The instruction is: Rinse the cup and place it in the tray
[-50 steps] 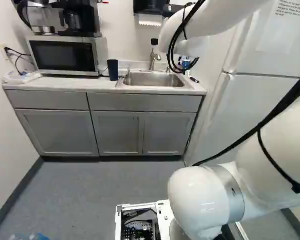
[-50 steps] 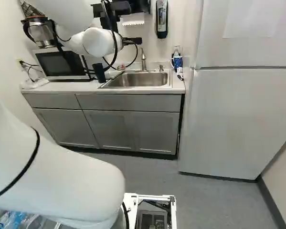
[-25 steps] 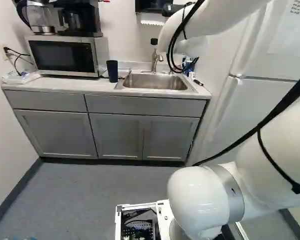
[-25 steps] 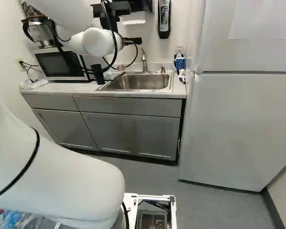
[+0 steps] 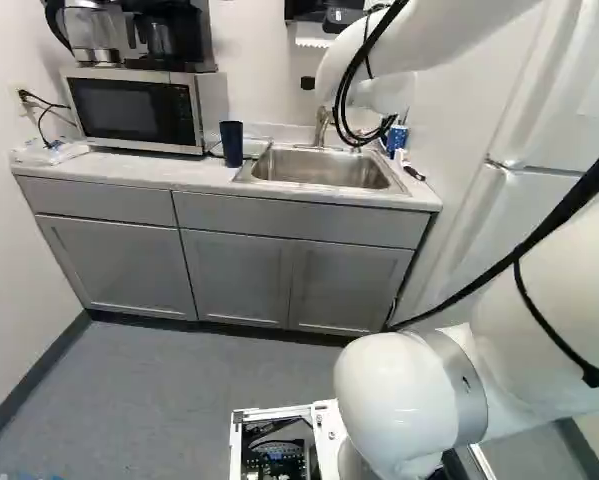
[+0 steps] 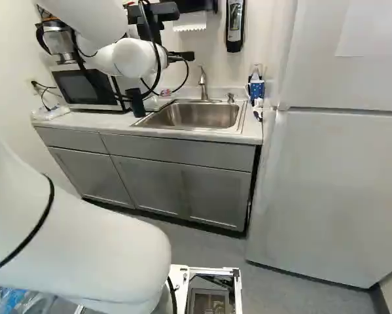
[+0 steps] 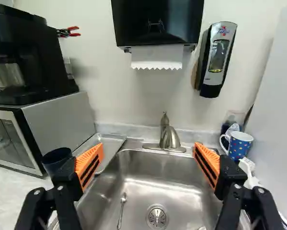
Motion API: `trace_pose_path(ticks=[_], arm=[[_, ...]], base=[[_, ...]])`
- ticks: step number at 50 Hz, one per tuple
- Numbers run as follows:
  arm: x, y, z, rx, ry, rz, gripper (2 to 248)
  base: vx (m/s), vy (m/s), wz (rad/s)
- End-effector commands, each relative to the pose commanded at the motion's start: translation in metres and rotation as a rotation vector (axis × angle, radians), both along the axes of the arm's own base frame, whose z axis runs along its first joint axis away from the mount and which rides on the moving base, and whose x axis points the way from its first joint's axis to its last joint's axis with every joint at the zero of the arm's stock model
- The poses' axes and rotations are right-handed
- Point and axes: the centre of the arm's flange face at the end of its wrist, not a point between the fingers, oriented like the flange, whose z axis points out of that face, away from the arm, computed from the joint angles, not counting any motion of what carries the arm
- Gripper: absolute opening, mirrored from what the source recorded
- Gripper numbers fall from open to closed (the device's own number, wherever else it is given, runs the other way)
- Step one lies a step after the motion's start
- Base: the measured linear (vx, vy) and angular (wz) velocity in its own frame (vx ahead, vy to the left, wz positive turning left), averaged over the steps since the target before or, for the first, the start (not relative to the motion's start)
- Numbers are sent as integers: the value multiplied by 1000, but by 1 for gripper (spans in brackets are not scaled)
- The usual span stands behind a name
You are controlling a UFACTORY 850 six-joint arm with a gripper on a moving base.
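Observation:
My gripper (image 6: 182, 56) is up over the sink area in the right base view. The wrist view has the gripper (image 7: 148, 147) open, its orange pads (image 7: 89, 164) wide apart with only the sink and faucet showing beyond. A dark blue cup (image 5: 231, 144) stands on the counter between microwave and sink; in the wrist view this cup (image 7: 56, 161) is outside one finger, partly hidden by it. Behind that finger lies a shallow metal tray (image 7: 110, 146), beside the microwave. A blue dotted mug (image 7: 239, 145) stands beyond the other finger, by the refrigerator.
The steel sink (image 7: 155, 179) holds a spoon (image 7: 121, 211); its faucet (image 7: 170, 138) rises behind. Microwave (image 5: 134, 110) and coffee maker (image 7: 26, 57) flank one side, the refrigerator (image 6: 339, 183) the other. A paper towel dispenser (image 7: 156, 21) and soap dispenser (image 7: 216, 60) hang above.
The base has moved, turning slightly: counter, sink and refrigerator have shifted and look a little nearer in both base views. The arm holds its pose against its lowest joint.

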Motion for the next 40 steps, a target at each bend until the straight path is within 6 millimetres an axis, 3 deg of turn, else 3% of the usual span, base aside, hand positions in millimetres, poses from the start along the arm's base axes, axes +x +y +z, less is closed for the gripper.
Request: trace_pose_path(ticks=[11,40], arm=[[0,0,0,0,0,0,247],[0,0,0,0,0,0,247]], base=[[136,-63,137],[100,-60,4]])
